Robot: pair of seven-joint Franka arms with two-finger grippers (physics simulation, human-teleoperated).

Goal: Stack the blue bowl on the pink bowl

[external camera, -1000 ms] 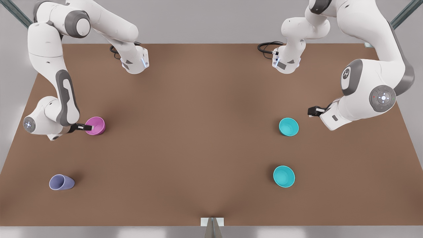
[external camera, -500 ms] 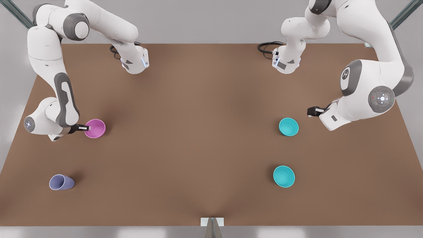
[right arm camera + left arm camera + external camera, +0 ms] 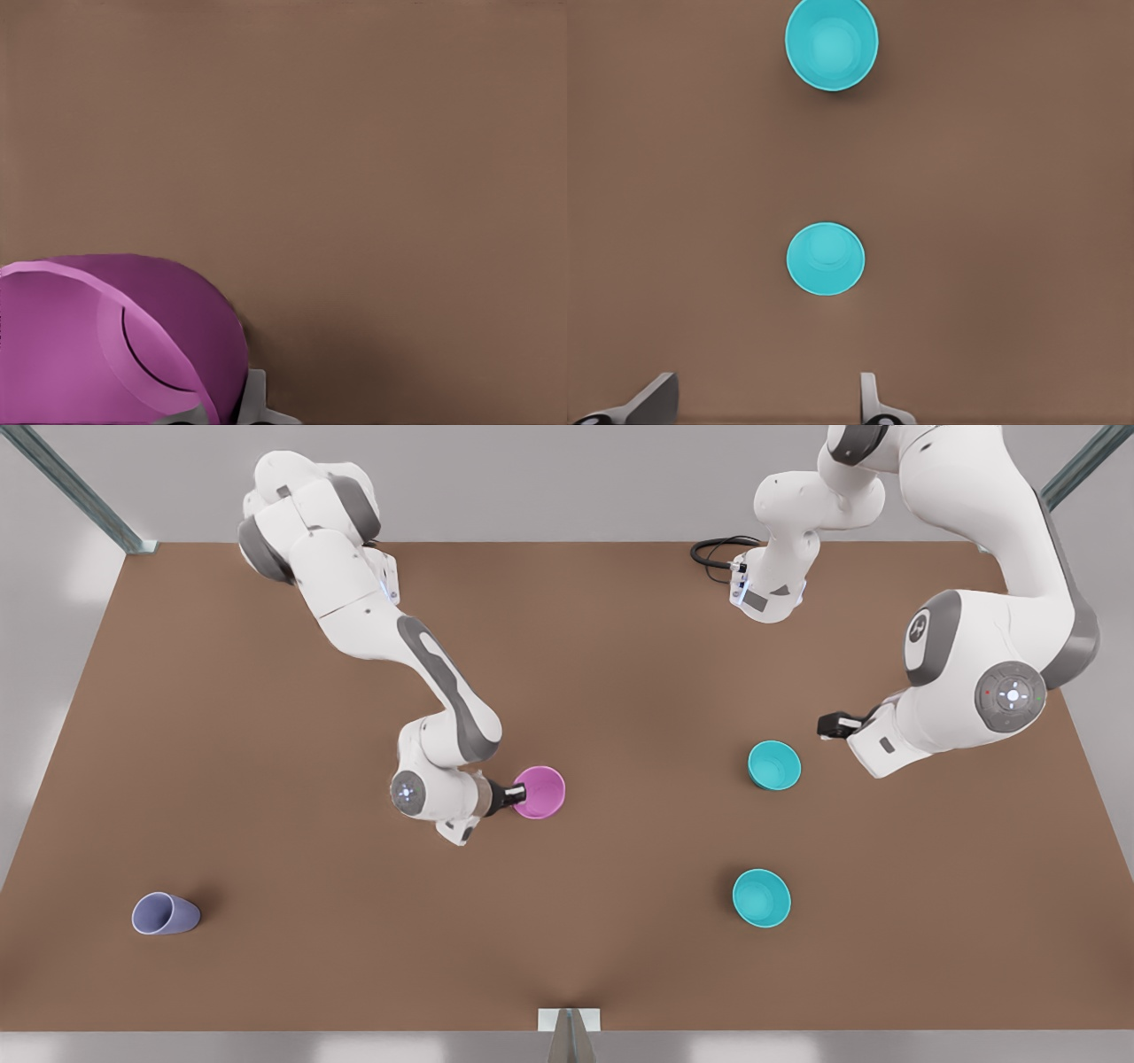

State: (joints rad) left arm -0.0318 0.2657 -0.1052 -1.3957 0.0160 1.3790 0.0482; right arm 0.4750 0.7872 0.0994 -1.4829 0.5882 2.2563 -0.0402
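- Two claws to watch: your right claw [image 3: 516, 794] is clamped on the pink bowl [image 3: 539, 791] near the middle of the surface [image 3: 620, 673].
- Your left claw [image 3: 826, 724] hangs with fingers wide apart and empty, just beside the blue bowl [image 3: 773, 765].
- The second turquoise bowl [image 3: 761, 897] sits nearer the front edge.
- The lavender cup [image 3: 165, 913] lies at the front view's left.

White, rounded arm links with grey joint bands, black pincer fingers, black base cables
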